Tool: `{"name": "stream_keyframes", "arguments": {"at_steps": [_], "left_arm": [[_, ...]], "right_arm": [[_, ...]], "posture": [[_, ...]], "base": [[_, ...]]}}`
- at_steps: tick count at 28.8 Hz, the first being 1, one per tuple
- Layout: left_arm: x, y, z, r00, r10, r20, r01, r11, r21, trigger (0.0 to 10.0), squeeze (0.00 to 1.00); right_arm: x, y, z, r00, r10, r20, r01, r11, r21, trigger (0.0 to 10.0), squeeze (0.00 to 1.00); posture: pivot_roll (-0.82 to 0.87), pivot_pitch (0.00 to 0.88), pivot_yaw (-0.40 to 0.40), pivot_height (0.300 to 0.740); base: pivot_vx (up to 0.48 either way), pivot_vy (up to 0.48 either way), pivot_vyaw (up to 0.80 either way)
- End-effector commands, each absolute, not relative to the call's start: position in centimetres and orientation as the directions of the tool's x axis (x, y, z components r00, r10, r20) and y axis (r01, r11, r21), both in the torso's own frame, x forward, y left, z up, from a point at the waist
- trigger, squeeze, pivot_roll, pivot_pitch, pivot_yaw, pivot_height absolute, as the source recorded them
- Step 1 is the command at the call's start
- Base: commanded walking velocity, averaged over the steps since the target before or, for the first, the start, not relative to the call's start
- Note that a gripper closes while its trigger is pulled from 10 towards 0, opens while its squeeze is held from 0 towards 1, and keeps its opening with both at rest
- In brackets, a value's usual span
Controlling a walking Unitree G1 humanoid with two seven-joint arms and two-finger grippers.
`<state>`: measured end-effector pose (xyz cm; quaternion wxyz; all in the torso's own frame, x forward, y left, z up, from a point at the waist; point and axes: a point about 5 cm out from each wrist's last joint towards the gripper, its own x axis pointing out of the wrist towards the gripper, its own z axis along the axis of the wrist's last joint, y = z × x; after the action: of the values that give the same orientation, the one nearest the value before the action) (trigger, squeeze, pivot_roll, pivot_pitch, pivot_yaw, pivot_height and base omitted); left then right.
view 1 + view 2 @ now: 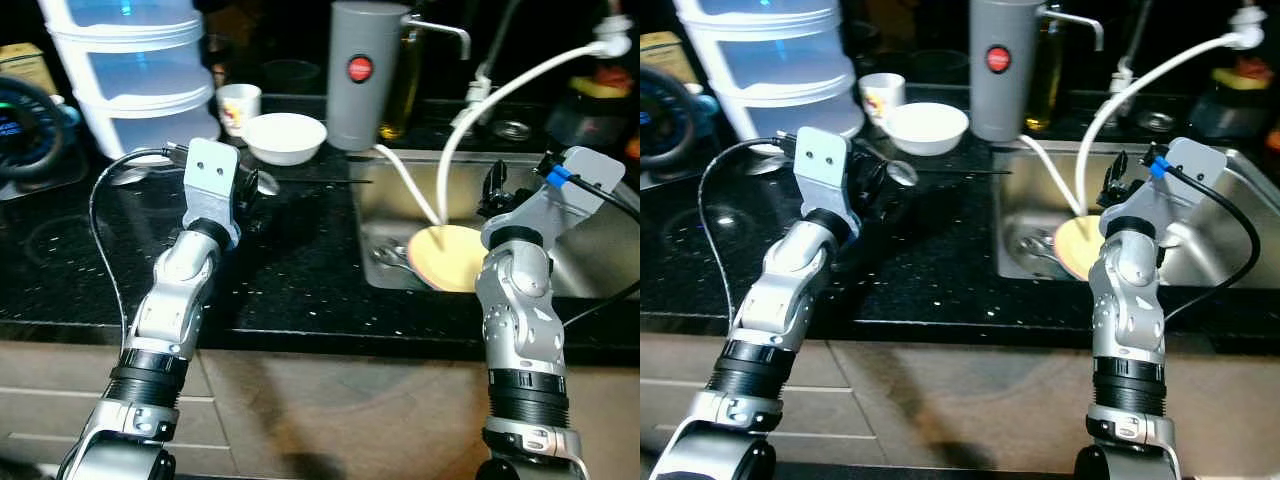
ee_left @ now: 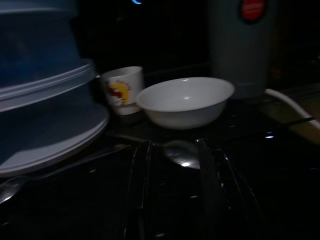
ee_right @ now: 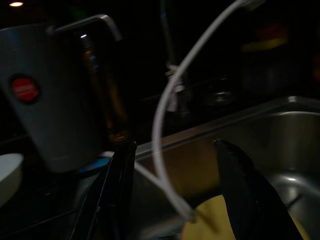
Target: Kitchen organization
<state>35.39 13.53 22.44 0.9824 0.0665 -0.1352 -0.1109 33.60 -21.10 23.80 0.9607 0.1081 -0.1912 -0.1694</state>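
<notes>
Black speckled countertop [image 1: 300, 270] with stainless sink [image 1: 590, 250] set in at the robot's right. Two silver arms in frame, one gripper each.

Left gripper [image 2: 172, 165] low over the counter, fingers [image 2: 140, 185] spread apart, nothing between them. One metal spoon [image 2: 182, 155] lying on the counter just past the fingertips, its bowl catching light. One more long utensil handle [image 2: 50, 170] on the counter under the edge of the plastic stack; type unclear.

One white bowl [image 1: 285, 137] upright on the counter beyond the spoon, empty as far as seen. One small white cup [image 1: 238, 106] with a red-yellow print, just beside the bowl, between it and the containers. Three stacked translucent plastic containers [image 1: 135, 70] at the back on the robot's left, touching nothing else visible but the counter. One dark round gadget with a blue display [image 1: 25, 125] further left.

One grey water purifier [image 1: 365, 70] with red round badge, upright at the counter's back edge by the sink corner. One amber bottle [image 1: 402, 85] right behind it.

Right gripper [image 3: 175, 200] above the sink's near-left part, fingers [image 3: 117, 190] wide apart, holding nothing. One white hose [image 1: 510, 90] curving down from upper right into the sink, passing between the two fingers in the wrist view; contact cannot be told. One yellow plate [image 1: 450, 255] in the sink basin below the gripper, leaning. Some metal cutlery [image 1: 390, 257] beside the plate in the sink; count unclear. One tap base [image 1: 480, 85] behind the sink.
</notes>
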Motion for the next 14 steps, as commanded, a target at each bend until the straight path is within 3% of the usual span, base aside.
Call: {"name": "stream_keyframes", "arguments": {"at_steps": [1,12,14], "left_arm": [[35.59,13.47,22.35,0.939,-0.242,0.243,0.205,0.964,0.169,10.0,0.0],[35.69,13.35,22.44,0.937,-0.25,0.245,0.212,0.962,0.172,10.0,0.0],[35.69,13.31,22.44,0.936,-0.252,0.245,0.214,0.962,0.173,10.0,0.0]], "right_arm": [[33.66,-21.3,23.96,0.862,-0.38,0.336,0.293,0.913,0.283,10.0,0.0],[33.59,-21.7,23.68,0.854,-0.413,0.317,0.326,0.899,0.292,10.0,0.0],[33.58,-21.96,23.46,0.851,-0.431,0.3,0.345,0.889,0.301,10.0,0.0]], "posture": [[0.05,0.0,-0.029,0.74],[0.04,0.0,-0.02,0.74],[0.04,0.0,-0.02,0.74]], "base": [[0.0,0.0,0.79],[0.0,0.0,0.78],[0.0,0.0,0.0]]}}
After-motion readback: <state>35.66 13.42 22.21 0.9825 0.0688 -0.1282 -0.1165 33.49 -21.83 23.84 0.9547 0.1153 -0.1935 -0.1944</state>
